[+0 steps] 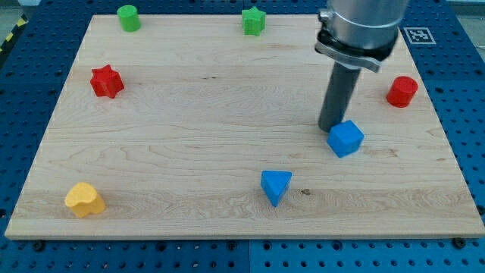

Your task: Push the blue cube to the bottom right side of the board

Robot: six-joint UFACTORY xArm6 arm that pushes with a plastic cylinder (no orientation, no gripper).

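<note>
Blue cube: sitting on the right half of the board, above the bottom-right corner, turned so a corner is facing the view's bottom.
Rod: a plain dark rod with nothing to open or close; its tip is resting at the cube's upper-left side, touching it or just beside it, which cannot be told.
Step in hand: judging by that placing, the arm is lining up to push the cube down and toward the view's right.
Risk: the tip is meeting a slanted face, so the cube is likely to spin and slide off sideways instead of travelling straight.
Second risk: pushing too far is liable to carry the cube past the board's right edge onto the blue base.
Neighbours: a blue wedge-like block is lying near, down and to the view's left; a red cylinder is standing near the right edge; both are off the likely path.
Farther off: a green star, a green cylinder, a red star, a yellow block.
Surface: a pale wooden board is lying on a blue perforated base.
</note>
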